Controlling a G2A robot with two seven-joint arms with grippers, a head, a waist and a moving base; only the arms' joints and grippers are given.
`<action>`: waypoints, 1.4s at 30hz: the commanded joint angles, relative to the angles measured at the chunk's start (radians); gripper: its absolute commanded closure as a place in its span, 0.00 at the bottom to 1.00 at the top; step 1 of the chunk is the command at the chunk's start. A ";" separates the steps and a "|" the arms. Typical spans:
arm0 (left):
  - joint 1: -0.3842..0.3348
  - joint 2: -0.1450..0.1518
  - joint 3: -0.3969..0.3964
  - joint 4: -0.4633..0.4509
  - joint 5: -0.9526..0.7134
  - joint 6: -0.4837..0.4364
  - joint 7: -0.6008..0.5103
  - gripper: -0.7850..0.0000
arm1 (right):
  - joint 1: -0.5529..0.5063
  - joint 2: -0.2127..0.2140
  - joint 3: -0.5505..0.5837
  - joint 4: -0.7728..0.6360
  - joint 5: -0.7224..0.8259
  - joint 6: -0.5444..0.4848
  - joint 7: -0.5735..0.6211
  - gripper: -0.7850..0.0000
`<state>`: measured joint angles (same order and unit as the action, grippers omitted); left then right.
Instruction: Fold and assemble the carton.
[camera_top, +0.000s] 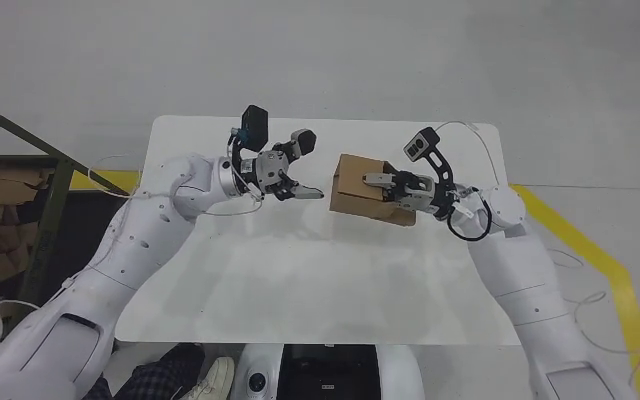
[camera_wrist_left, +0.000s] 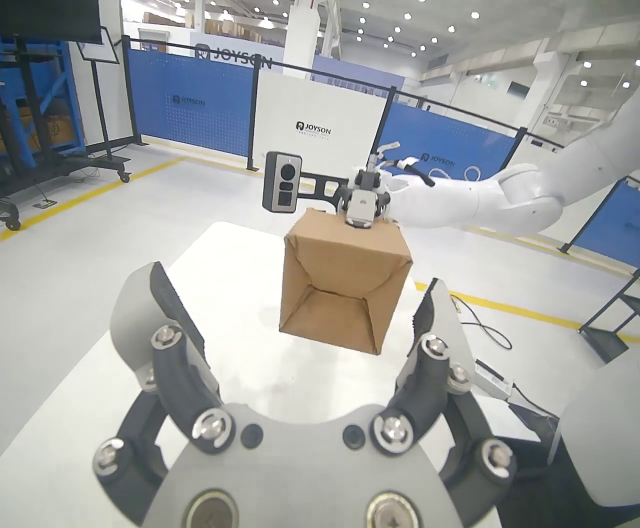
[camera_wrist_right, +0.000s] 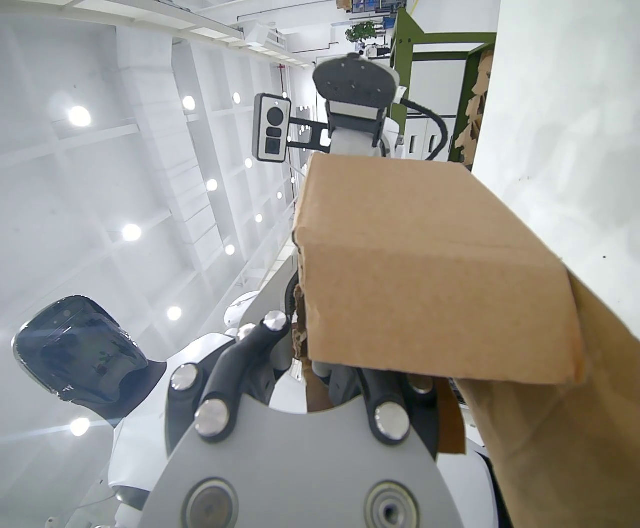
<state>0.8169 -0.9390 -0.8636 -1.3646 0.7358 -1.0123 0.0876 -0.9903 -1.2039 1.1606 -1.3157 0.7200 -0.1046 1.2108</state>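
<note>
Top view, where's the brown cardboard carton (camera_top: 358, 186)?
— Lifted above the white table (camera_top: 300, 290), clamped by the right gripper (camera_top: 380, 182). The left gripper (camera_top: 309, 167) hovers above the table too, spread empty. Best push the flaps (camera_wrist_left: 345, 285) squarely.

1. Passage: you have a lane between the left gripper (camera_top: 310, 166), its fingers spread wide, and the end of the carton (camera_top: 362, 186) that faces it. The two are near but apart.
2. Obstacle: the carton hangs above the table (camera_top: 300, 290).
3. Obstacle: the right gripper (camera_top: 392, 186) clamps the carton's far end and blocks that side for you.
4. Obstacle: the right arm's wrist camera (camera_top: 421, 143) stands up beside that far end.
5. Room: white tabletop shows beneath the carton and along the near side of both arms.
</note>
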 joint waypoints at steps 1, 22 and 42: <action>-0.013 0.000 0.027 0.010 0.077 0.000 0.064 0.00 | 0.000 0.000 -0.002 -0.005 0.000 -0.001 0.001 1.00; -0.152 -0.015 0.273 0.112 0.329 0.000 0.398 0.00 | -0.001 -0.001 -0.016 -0.032 -0.026 -0.004 -0.023 1.00; -0.213 -0.028 0.361 0.148 0.355 0.000 0.430 0.00 | -0.008 -0.001 -0.018 -0.027 -0.033 -0.015 -0.046 0.95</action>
<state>0.6050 -0.9678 -0.5047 -1.2175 1.0918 -1.0123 0.5162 -0.9976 -1.2046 1.1431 -1.3424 0.6876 -0.1189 1.1653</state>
